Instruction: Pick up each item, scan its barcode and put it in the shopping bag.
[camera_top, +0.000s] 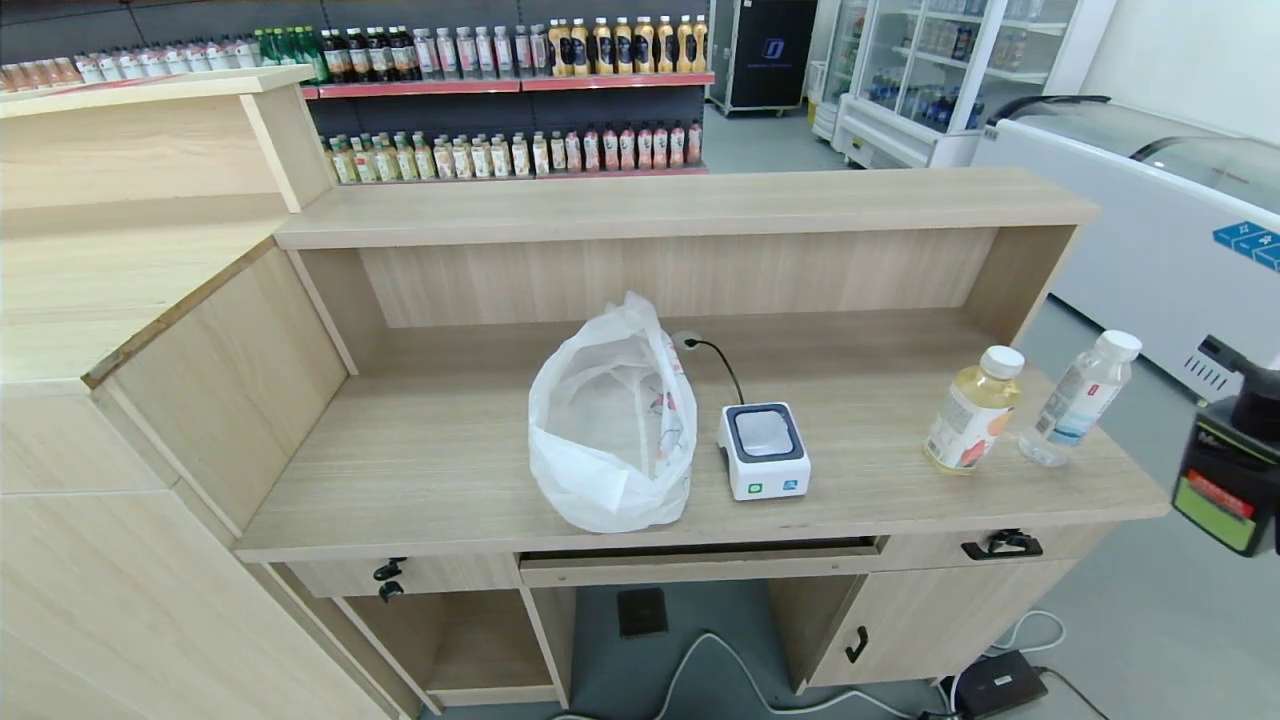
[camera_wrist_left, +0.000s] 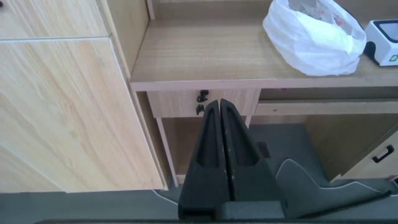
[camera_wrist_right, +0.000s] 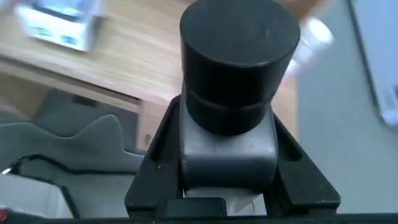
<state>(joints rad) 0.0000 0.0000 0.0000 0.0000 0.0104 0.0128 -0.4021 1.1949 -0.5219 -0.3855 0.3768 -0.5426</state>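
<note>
Hazard review: the right gripper has its fingers clenched on a black-capped container, off the right end of the counter and well apart from the scanner. A yellow bottle and a clear bottle stand upright between them, so a low carry would likely topple them. The barcode side cannot be told, so a scan may miss. The shopping bag slumps just beside the scanner, and its soft mouth may fold. The left gripper, fingers pressed together on nothing, hangs above counter level.
</note>
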